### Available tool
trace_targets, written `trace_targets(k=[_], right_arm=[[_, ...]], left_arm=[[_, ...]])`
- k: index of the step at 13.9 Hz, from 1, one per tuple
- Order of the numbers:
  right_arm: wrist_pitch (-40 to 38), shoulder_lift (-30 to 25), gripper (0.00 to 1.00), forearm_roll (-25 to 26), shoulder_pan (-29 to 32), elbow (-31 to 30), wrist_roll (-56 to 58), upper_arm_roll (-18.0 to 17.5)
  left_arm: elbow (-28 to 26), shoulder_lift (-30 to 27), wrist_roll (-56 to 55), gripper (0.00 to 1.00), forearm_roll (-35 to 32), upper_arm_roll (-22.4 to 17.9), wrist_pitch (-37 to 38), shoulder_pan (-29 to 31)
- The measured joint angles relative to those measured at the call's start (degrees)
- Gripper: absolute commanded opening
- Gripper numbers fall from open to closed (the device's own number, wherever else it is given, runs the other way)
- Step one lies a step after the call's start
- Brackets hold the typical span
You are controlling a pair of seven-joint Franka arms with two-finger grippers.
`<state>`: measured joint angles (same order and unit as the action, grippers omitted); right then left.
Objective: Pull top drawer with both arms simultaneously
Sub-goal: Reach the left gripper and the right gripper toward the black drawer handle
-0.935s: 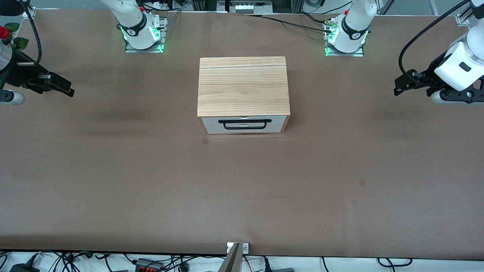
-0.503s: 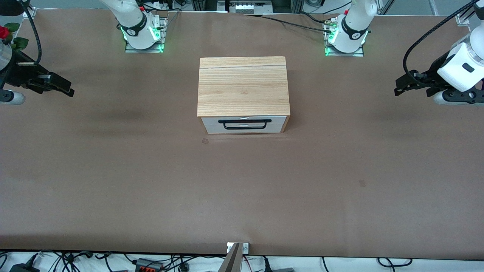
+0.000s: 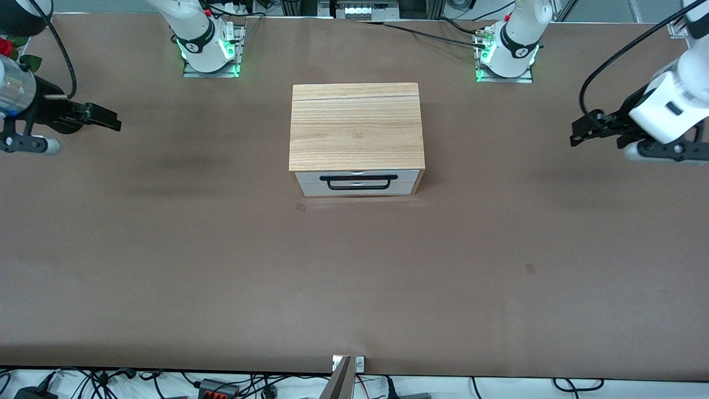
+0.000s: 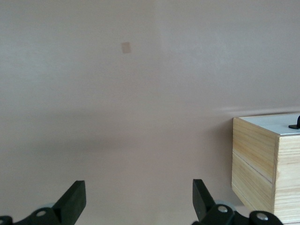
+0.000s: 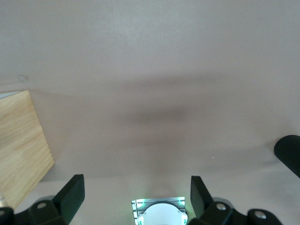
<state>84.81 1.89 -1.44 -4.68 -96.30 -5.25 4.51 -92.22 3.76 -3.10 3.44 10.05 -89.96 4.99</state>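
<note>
The wooden cabinet [image 3: 356, 126] stands mid-table. Its top drawer [image 3: 308, 178] is shut, a white front with a wide black bar handle [image 3: 361, 183] facing the front camera. My left gripper [image 3: 577, 135] is open and empty, over bare table toward the left arm's end, well apart from the cabinet. My right gripper [image 3: 112, 122] is open and empty over bare table toward the right arm's end. The left wrist view shows the open gripper [image 4: 137, 200], the cabinet's side [image 4: 262, 173] and a handle end [image 4: 295, 125]. The right wrist view shows the open gripper [image 5: 136, 193] and the cabinet's top [image 5: 21, 140].
The brown table [image 3: 354, 277] spreads wide round the cabinet. The arm bases with green lights stand at the table's back edge, the right arm's [image 3: 207, 52] and the left arm's [image 3: 507, 52]. A lower white drawer front [image 3: 407, 189] sits under the top drawer.
Both grippers have shifted a little inward toward the cabinet over the table. The drawer and cabinet have not moved.
</note>
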Motion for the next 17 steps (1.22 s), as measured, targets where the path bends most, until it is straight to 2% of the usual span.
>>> trace_targets(k=[2,6,10,11,13,15,17], right_arm=[[0.07,3.05,1.00,-4.37,-0.77,1.60,0.42,-0.28],[0.00,10.26,1.00,-20.36,-1.84,3.39,3.96,-0.62],[1.24,17.46,1.00,-37.28,-1.91,3.20,14.52,-0.59],[3.04,19.25,1.00,-41.68,-2.07,2.82,17.44,-0.61],[7.47,22.31,1.00,-50.11,-3.65,1.12,24.31,-0.71],[13.14,24.76,1.00,-57.76,-7.24,-1.37,32.04,-0.80],[19.01,27.07,1.00,-67.55,-11.71,-4.43,41.07,-0.86]], left_arm=[[0.76,5.18,-0.02,1.00,8.17,0.52,-1.46,-0.15],[1.82,17.10,0.66,1.00,25.58,0.91,-6.39,-0.95],[2.17,27.30,14.99,1.00,44.68,1.42,-8.44,-2.26],[2.20,29.53,18.17,0.96,48.29,1.43,-8.77,-2.37],[2.31,33.61,24.24,0.98,54.92,1.51,-9.89,-3.28],[2.34,36.82,28.10,1.00,61.98,1.61,-10.21,-5.48],[2.38,38.93,29.36,1.00,67.52,1.78,-12.32,-8.77]])
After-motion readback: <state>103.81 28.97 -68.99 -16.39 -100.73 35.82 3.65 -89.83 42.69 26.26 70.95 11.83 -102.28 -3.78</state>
